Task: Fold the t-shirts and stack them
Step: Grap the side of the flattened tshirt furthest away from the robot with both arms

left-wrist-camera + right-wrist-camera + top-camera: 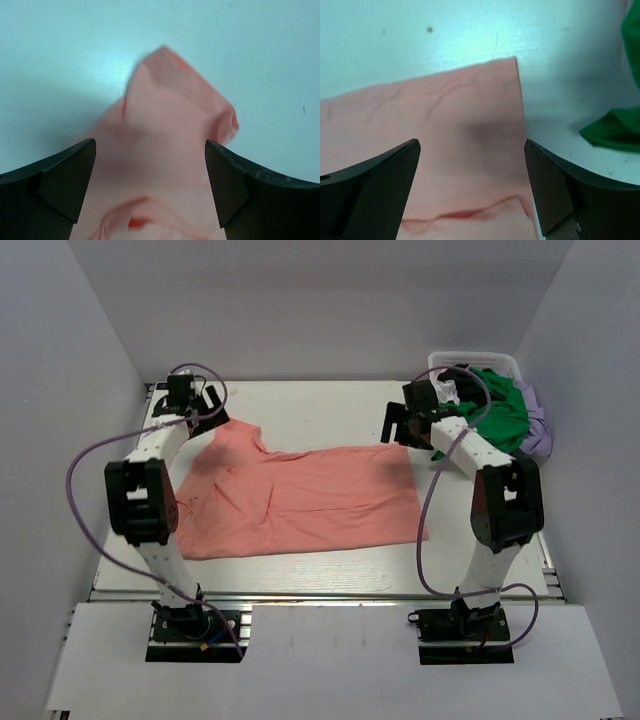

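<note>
A salmon-pink t-shirt lies spread across the middle of the table, its length running left to right. My left gripper hovers open over its far left sleeve; the left wrist view shows that sleeve between the spread fingers. My right gripper hovers open over the shirt's far right corner, which the right wrist view shows flat below. A bright green t-shirt and a lilac one lie heaped in the basket; green cloth also shows at the right edge of the right wrist view. A black shirt shows in the basket too.
A white lattice basket stands at the table's back right corner. White walls close in the table on the left, back and right. Purple cables loop beside both arms.
</note>
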`<state>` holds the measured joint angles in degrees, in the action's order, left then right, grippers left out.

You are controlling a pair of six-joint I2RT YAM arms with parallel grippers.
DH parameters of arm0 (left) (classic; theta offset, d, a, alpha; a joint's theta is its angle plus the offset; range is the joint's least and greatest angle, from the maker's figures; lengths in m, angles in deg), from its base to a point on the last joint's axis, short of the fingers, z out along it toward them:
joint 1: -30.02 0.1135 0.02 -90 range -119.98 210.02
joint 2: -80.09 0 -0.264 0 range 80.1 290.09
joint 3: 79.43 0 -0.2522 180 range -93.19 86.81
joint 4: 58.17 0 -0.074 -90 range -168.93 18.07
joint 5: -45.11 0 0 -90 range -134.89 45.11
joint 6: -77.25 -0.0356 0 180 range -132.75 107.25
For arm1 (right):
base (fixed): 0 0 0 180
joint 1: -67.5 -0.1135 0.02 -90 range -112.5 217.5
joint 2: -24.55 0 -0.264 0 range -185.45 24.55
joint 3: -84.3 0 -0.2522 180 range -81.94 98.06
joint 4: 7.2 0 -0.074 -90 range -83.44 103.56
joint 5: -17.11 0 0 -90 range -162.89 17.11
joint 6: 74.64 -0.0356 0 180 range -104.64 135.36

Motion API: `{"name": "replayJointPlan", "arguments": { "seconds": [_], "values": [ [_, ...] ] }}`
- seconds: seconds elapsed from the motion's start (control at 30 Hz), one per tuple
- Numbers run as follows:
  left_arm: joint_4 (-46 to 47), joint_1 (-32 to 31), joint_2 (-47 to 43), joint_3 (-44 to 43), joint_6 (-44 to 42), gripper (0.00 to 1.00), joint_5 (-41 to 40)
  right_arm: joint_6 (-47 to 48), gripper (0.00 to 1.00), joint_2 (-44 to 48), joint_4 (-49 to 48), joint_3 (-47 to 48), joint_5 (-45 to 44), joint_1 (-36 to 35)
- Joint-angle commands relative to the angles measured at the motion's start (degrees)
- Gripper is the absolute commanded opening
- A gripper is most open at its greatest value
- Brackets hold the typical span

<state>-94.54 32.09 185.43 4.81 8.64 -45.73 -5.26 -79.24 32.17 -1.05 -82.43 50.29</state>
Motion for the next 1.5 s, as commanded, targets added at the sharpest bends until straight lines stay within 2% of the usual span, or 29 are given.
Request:
{"name": "replayJointPlan", "arguments": {
  "seconds": [0.0, 0.07, 0.13, 0.23, 0.37, 0.47, 0.5, 0.6, 0.63, 0.7, 0.73, 0.93, 1.1, 1.17, 1.2, 1.23, 1.43, 1.47],
  "values": [
    [3.1, 0.1, 9.0, -9.2, -6.2, 1.0, 1.7, -1.3, 0.9, -3.7, -0.2, 6.6, -3.6, 0.4],
    [0.6, 0.1, 14.3, -18.0, -7.0, 1.0, 1.7, -1.3, 0.9, -6.5, 0.1, 9.2, -3.6, 0.6],
    [0.5, 0.1, 20.1, -22.7, -8.2, 1.0, 1.0, -1.3, 0.9, -8.2, 0.5, 11.7, -4.9, 0.6],
    [3.0, 0.1, 24.8, -25.3, -8.9, 1.0, 3.5, -1.0, 0.9, -10.9, 1.3, 14.2, -5.6, 1.1],
    [5.5, 0.1, 26.9, -25.9, -8.2, 0.98, 3.0, -1.2, 0.9, -13.4, 2.0, 16.9, -6.0, 1.7],
    [6.2, 0.1, 27.5, -25.9, -8.2, 0.78, 3.6, -1.8, 0.9, -15.5, 2.3, 18.9, -6.6, 2.3],
    [6.7, 0.1, 27.5, -25.9, -8.2, 0.63, 3.7, -1.7, 0.9, -16.6, 2.3, 19.3, -6.3, 2.3],
    [7.7, 0.1, 27.5, -24.7, -7.6, 0.44, 5.2, -2.5, 0.9, -19.5, 2.8, 21.8, -5.0, 2.6],
    [7.7, 0.1, 28.1, -24.7, -6.9, 0.31, 5.2, -3.4, 0.9, -20.3, 3.1, 23.7, -4.1, 2.8],
    [7.7, 0.1, 28.6, -26.0, -6.9, 0.17, 6.5, -3.7, 0.9, -22.7, 3.1, 25.2, -3.4, 3.1],
    [7.7, 0.1, 29.1, -26.0, -6.9, 0.0, 7.1, -4.6, 0.9, -23.2, 3.1, 25.9, -3.6, 3.1],
    [10.9, 0.1, 28.0, -24.2, -7.4, 0.0, 9.0, -6.4, 0.9, -27.1, 3.8, 28.5, -3.9, 3.6],
    [13.1, 0.1, 24.5, -20.8, -7.4, 0.0, 10.5, -7.8, 0.9, -27.3, 4.2, 25.4, -6.2, 3.5],
    [14.4, 0.1, 23.8, -20.0, -7.4, 0.0, 11.3, -8.1, 0.86, -27.7, 3.6, 24.7, -6.7, 3.6],
    [14.4, 0.1, 23.0, -19.2, -7.4, 0.0, 11.3, -8.4, 0.82, -28.2, 3.7, 24.8, -6.7, 3.6],
    [15.0, 0.1, 23.0, -18.6, -7.4, 0.0, 11.8, -8.5, 0.73, -28.4, 3.6, 24.7, -6.5, 3.6],
    [16.4, 0.1, 20.5, -16.9, -7.4, 0.0, 13.8, -8.1, 0.47, -28.0, 2.4, 22.9, -6.5, 3.6],
    [17.1, 0.1, 19.6, -16.3, -7.4, 0.0, 14.4, -8.0, 0.31, -28.0, 2.2, 22.8, -7.2, 3.6]
  ]
}}
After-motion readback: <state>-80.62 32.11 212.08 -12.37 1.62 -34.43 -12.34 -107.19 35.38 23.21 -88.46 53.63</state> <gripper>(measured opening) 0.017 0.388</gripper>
